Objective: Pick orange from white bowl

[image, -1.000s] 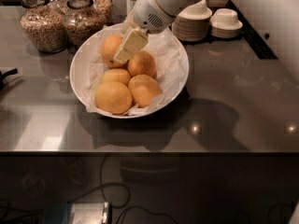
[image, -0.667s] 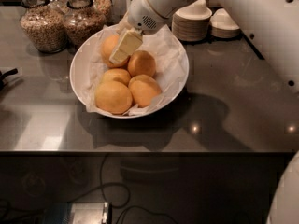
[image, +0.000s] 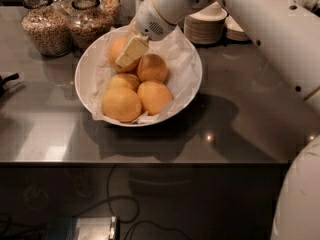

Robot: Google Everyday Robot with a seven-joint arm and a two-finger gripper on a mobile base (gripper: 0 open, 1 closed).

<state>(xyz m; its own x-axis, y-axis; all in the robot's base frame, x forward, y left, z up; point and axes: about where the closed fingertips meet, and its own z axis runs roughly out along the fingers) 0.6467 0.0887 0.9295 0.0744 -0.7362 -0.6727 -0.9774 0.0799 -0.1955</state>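
At far left I have two glass jars of grain (image: 46, 26) standing just behind the back-left rim of the white bowl (image: 84, 89). The orange (image: 115, 51) I take as my target lies at the back left of that bowl, on the crinkled paper liner (image: 182, 59). The gripper (image: 131, 51) is down against its right flank, and I cannot tell how wide it is set. My worry is an off-centre grip: the round peel could squirt out toward the jars or over the rim. The four other oranges (image: 152, 68) crowd against it, so a squeeze may catch a neighbour or drag the paper. To the right, the arm (image: 260, 19) passes near the stacked plates (image: 205, 26), and a careless lift could clip them.
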